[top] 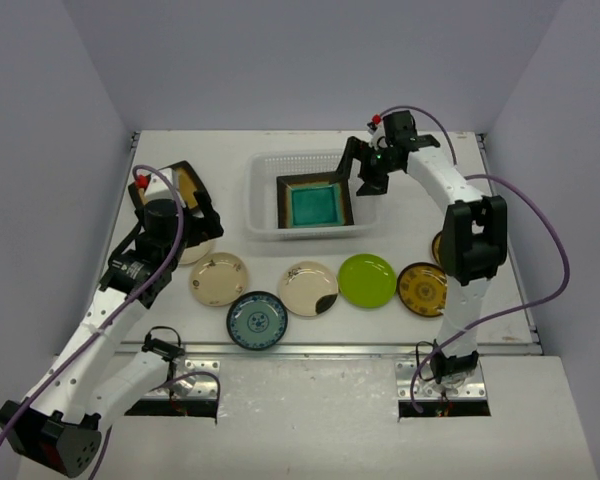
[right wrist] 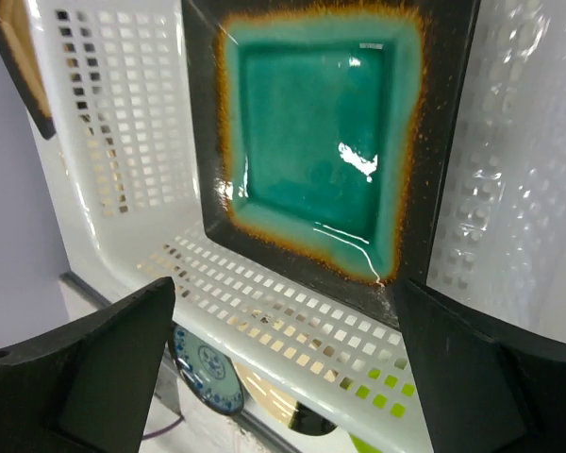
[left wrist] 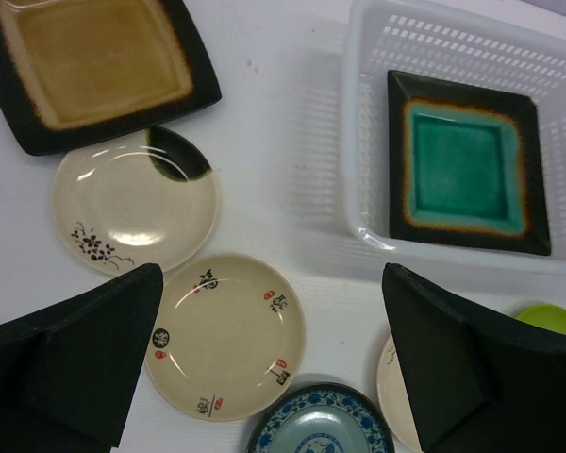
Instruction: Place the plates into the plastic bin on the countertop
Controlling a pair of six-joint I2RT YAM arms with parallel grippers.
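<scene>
While the right claw (right wrist: 283,293) hangs spread wide above the plastic bin (right wrist: 123,123) and pinches nothing, the teal square plate (right wrist: 316,132) lies inside the bin, near its middle. The left claw (left wrist: 272,274) is also spread and empty. It hovers over two cream plates (left wrist: 132,198) near the left edge of the desk (top: 220,150).

We judge all these plates to be glazed ceramic: stiff, slippery, rather heavy for their size, and likely to chip if dropped. They lie flat, so we think the only hold is on the rim, with one finger slid under the edge.

The amber square plate (left wrist: 94,66) sits by the left edge, just beside a cream plate. Its straight dark border looks easier to pinch than a round rim. The blue-white plate (left wrist: 321,425), another cream plate, the lime green plate (top: 367,280) and the brown-yellow plate (top: 421,289) stand in a row along the near edge, close together. There is little room for a finger between them, so we would approach from the outer sides.

The bin stands near the far edge, in the middle. Its floor is bare only around the plate, and its walls must be cleared from above.
</scene>
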